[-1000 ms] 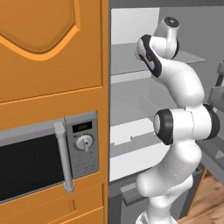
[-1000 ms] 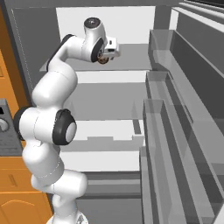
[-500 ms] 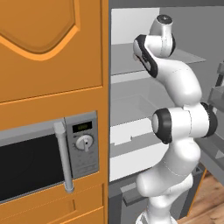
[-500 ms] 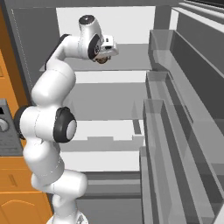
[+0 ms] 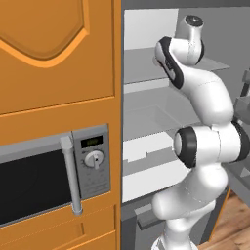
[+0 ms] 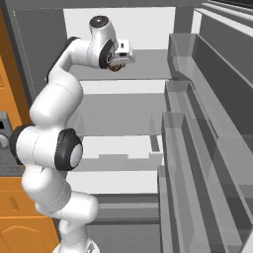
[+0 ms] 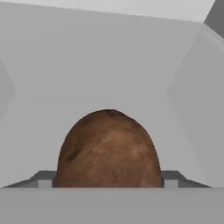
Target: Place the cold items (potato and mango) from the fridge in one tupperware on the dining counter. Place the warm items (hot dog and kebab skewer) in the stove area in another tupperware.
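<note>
The gripper (image 6: 116, 65) has closed and risen, jaws now clamped on the potato (image 7: 108, 148). It hangs above the grey fridge shelf (image 6: 143, 86), beside the orange cabinet (image 5: 58, 122).

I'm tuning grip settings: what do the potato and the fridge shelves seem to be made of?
The potato looks like a real tuber: matte, mottled brown skin with darker blemishes, probably firm. The fridge shelves look like smooth grey plastic or coated metal; flat, even shading leaves that open. The door bins appear translucent, likely plastic.

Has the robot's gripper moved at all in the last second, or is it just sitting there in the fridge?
Yes. In the right base view the gripper, closed around the potato, has drifted left and slightly up, away from the fridge door shelves.
</note>
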{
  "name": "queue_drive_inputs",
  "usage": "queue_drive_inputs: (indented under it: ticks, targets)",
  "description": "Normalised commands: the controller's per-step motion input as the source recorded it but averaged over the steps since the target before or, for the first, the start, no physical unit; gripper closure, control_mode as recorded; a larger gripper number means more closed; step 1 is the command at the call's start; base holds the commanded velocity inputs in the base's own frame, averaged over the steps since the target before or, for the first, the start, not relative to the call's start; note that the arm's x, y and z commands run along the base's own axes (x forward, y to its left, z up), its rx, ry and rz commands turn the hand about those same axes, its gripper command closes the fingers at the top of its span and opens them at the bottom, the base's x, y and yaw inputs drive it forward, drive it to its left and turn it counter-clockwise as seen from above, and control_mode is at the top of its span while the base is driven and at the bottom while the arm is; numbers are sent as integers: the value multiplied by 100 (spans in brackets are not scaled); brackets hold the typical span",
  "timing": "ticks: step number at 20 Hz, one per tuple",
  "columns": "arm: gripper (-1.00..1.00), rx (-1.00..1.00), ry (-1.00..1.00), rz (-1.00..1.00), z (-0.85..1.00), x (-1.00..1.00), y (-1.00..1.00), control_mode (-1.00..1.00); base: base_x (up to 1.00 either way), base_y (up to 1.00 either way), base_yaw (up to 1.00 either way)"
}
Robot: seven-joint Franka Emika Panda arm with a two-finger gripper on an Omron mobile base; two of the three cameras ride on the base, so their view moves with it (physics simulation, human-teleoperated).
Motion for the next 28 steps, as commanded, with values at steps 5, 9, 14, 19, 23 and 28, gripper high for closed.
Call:
queue_drive_inputs:
  ticks: [5, 9, 14, 19, 23, 28]
  targets:
    - [100, 16, -33, 0, 0, -99, -24, -100, 0, 0, 0]
    - [100, 16, -25, 0, 1, -100, -15, -100, 0, 0, 0]
    - [100, 8, -6, -5, 19, -100, 2, -100, 0, 0, 0]
    - [100, 1, 1, -9, 51, -94, 2, -100, 0, 0, 0]
    - [100, 2, 2, -9, 30, -81, 13, -100, 0, 0, 0]
    - [100, 1, 0, -4, 1, -97, 7, -100, 0, 0, 0]
